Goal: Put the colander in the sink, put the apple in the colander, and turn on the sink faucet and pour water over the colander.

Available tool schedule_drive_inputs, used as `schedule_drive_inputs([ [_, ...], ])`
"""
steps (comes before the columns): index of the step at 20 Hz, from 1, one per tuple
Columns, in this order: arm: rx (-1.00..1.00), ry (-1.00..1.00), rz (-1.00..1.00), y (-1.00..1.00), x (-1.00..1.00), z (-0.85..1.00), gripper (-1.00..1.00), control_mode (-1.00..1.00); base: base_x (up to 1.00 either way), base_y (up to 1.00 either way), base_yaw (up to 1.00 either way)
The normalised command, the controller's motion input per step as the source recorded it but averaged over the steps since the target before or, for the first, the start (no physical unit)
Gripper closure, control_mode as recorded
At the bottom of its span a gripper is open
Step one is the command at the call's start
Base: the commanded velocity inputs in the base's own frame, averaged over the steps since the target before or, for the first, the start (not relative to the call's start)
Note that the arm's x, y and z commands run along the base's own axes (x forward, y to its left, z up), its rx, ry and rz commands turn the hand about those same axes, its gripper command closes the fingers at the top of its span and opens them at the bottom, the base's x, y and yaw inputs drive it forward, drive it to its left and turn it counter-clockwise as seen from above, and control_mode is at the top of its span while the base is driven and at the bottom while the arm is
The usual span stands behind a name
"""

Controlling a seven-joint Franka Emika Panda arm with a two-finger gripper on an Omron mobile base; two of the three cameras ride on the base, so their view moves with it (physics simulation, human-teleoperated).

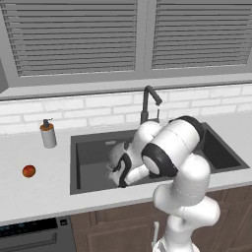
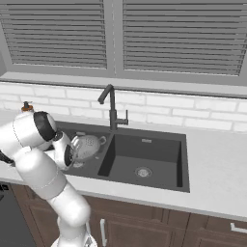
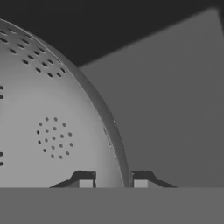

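The gripper [image 3: 113, 183] pinches the rim of the colander [image 2: 87, 146], a round silvery-grey metal bowl dotted with clusters of small holes, tilted inside the left basin of the dark sink [image 2: 144, 154]. The slim dark faucet [image 2: 112, 108] rises behind the divider. The red-orange apple [image 1: 29, 171] rests on the counter [image 1: 34, 189], well left of the sink.

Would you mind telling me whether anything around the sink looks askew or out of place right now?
The round silvery perforated metal colander sits tilted in the left basin of the dark charcoal double sink, not flat on the floor: the gripper is shut on its rim. The small red-orange apple lies on the counter, apart from the colander. Otherwise nothing stands out.
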Motion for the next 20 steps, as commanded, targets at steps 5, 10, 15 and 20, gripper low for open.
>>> schedule_drive_inputs([
  [5,0.0,0.0,-0.03,0.63,-0.22,-0.01,1.0,-1.0,0.0,0.0,0.0],
  [10,0.04,0.26,-0.09,0.3,-0.02,-0.05,1.0,-1.0,0.0,0.0,0.0],
  [15,0.07,0.27,-0.07,0.42,0.03,-0.17,1.0,-1.0,0.0,0.0,0.0],
  [20,-0.01,-0.12,-0.19,0.6,0.32,-0.58,1.0,-1.0,0.0,0.0,0.0],
])
